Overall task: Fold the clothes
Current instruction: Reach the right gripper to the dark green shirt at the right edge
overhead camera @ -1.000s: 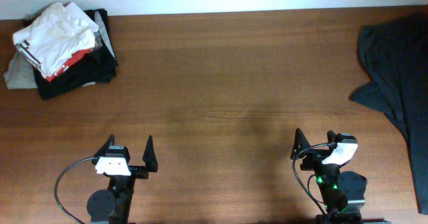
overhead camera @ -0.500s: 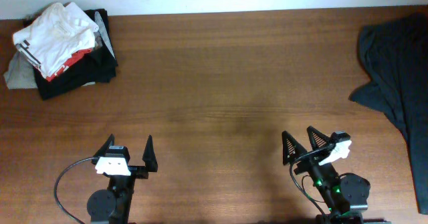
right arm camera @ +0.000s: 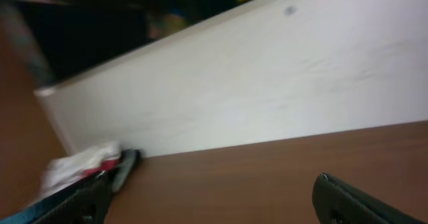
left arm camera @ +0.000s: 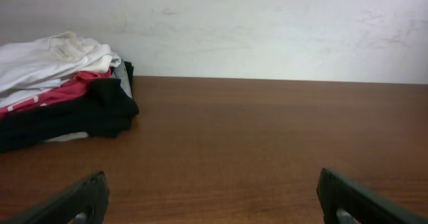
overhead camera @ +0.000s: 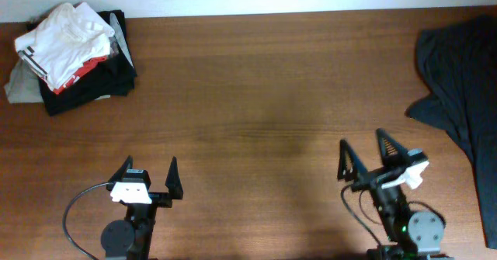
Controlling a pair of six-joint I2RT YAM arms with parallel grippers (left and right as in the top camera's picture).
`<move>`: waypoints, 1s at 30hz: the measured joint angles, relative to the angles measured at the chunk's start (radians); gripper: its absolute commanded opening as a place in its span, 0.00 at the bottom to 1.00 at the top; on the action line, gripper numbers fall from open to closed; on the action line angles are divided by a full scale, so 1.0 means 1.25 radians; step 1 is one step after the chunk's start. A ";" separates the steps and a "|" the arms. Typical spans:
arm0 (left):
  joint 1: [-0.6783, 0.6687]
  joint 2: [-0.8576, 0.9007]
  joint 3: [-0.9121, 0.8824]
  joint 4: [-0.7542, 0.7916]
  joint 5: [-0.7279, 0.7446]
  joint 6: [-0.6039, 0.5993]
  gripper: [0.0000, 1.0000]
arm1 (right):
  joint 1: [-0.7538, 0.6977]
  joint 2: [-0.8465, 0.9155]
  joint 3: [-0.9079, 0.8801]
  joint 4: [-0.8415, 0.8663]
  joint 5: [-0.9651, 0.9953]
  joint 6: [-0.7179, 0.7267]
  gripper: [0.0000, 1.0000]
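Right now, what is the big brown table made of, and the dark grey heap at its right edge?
The brown table looks like wood or wood-look laminate: streaky grain, dull sheen. The dark grey heap seems soft cloth, probably a garment: it lies in limp folds, matte.

A stack of clothes [overhead camera: 74,78] sits at the far left corner of the table [overhead camera: 256,97]. On top lies a crumpled white cotton garment [overhead camera: 62,35] with dark stripes at one edge, loosely bunched rather than flat. Beneath it a red fabric layer [overhead camera: 87,69] peeks out, and under that folded black garments [overhead camera: 92,89] form the base. A pale grey cloth [overhead camera: 19,89] sticks out on the stack's left side. Well apart, at the far right edge, a dark slate-blue garment [overhead camera: 458,74] lies unfolded and rumpled, its uneven outline running off the right side of the overhead view.
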 measured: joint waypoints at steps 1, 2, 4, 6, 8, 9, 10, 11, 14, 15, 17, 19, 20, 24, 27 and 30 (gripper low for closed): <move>0.000 0.001 0.000 -0.001 0.000 0.000 0.99 | 0.000 0.060 0.046 -0.002 0.037 -0.031 0.99; 0.000 0.000 0.000 -0.001 0.000 0.000 0.99 | 0.000 0.132 0.103 -0.009 0.071 -0.061 0.99; 0.000 0.000 0.000 -0.002 -0.001 0.000 0.99 | -0.002 0.265 0.219 -0.086 0.123 -0.107 0.99; 0.000 0.001 0.000 0.000 0.000 0.000 0.99 | -0.016 0.406 0.342 -0.183 0.149 -0.139 0.99; 0.000 0.001 0.000 -0.001 0.000 0.000 0.99 | -0.060 0.562 0.492 -0.297 0.167 -0.158 0.99; 0.000 0.001 0.000 0.000 0.000 0.000 0.99 | -0.092 0.659 0.586 -0.379 0.173 -0.164 0.99; 0.000 0.001 0.000 0.000 0.000 0.000 0.99 | -0.123 0.753 0.682 -0.462 0.177 -0.173 0.99; 0.000 0.002 0.000 -0.001 0.000 0.000 0.99 | -0.146 0.828 0.760 -0.525 0.177 -0.183 0.99; 0.000 0.001 0.000 -0.001 0.000 0.000 0.99 | -0.202 1.010 0.941 -0.678 0.182 -0.195 0.99; 0.000 0.001 0.000 0.000 0.000 0.000 0.99 | -0.212 1.040 0.959 -0.681 0.182 -0.197 0.99; 0.000 0.001 0.000 -0.001 0.000 0.000 0.99 | -0.238 1.097 0.976 -0.665 0.182 -0.202 0.95; 0.000 0.001 0.000 -0.001 0.000 0.000 0.99 | -0.276 1.183 0.982 -0.654 0.182 -0.205 0.93; 0.000 0.001 0.000 0.000 0.000 0.000 0.99 | -0.292 1.229 0.982 -0.652 0.182 -0.206 0.93; 0.000 0.001 0.000 0.000 0.000 0.000 0.99 | -0.316 1.346 0.982 -0.620 0.185 -0.206 0.88; 0.000 0.001 0.000 -0.001 0.000 0.000 0.99 | -0.316 1.377 0.982 -0.605 0.195 -0.205 0.85; 0.000 0.001 0.000 0.000 0.000 0.000 0.99 | -0.316 1.403 0.983 -0.603 0.243 -0.206 0.85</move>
